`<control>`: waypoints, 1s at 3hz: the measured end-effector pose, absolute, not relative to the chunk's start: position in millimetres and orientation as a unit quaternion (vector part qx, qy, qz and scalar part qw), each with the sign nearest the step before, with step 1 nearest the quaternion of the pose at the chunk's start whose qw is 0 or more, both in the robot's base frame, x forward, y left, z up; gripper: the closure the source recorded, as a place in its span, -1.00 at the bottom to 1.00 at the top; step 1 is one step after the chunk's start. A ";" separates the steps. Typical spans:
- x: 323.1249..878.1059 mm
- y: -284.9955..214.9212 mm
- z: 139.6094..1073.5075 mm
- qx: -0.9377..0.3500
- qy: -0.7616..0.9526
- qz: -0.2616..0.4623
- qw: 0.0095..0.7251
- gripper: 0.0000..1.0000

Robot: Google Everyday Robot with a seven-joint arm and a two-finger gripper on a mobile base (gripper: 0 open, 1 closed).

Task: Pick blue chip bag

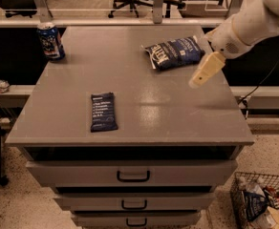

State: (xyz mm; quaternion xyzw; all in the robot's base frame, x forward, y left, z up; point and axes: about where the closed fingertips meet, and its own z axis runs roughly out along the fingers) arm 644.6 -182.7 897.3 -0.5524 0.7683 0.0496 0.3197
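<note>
Dim overhead light leaves soft glare on tabletop point(173, 120) near claw point(197, 81).

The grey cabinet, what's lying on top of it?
A blue chip bag at the far right, dark bar wrapper near the front, drink can in the far left corner. The gripper hangs above the cabinet top beside the bag. The shut drawers hide their contents.

End effector point(199, 79) over the cabinet top point(149, 106), just beside the blue chip bag point(174, 53)
</note>
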 end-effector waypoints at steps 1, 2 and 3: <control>692.2 -169.0 889.2 -0.533 0.767 0.055 0.353 -1.00; 727.6 -161.8 884.2 -0.515 0.769 0.057 0.374 -1.00; 751.5 -158.8 873.9 -0.498 0.777 0.060 0.380 -1.00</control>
